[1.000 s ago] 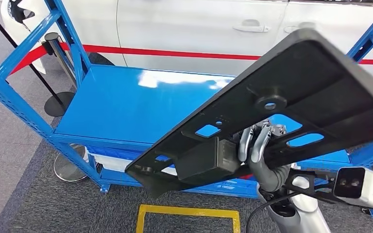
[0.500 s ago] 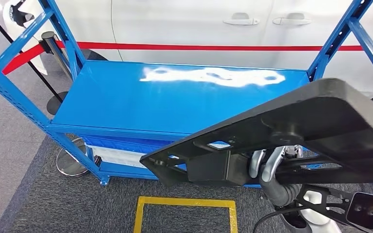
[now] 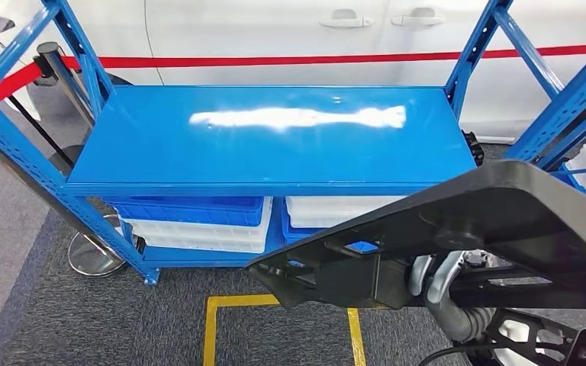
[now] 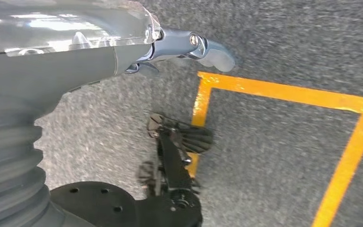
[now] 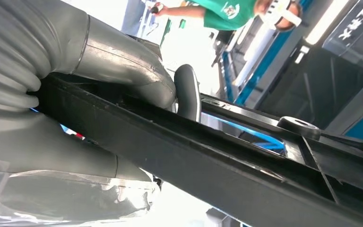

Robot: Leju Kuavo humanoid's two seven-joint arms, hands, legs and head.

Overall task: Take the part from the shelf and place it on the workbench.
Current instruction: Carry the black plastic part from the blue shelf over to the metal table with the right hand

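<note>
Gripping the black panel (image 3: 503, 221) in the right hand (image 3: 435, 274), now lower and backed off from the blue shelf (image 3: 259, 145). Left hand (image 4: 189, 47) hanging free, holding nothing, grip unclear. Looks ready to carry toward the workbench.

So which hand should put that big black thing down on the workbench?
Probably the right hand. It already grips the big black part from underneath, fingers curled over its edge. The left hand hangs by the floor, above the yellow tape, holding nothing. No workbench is visible yet.
</note>
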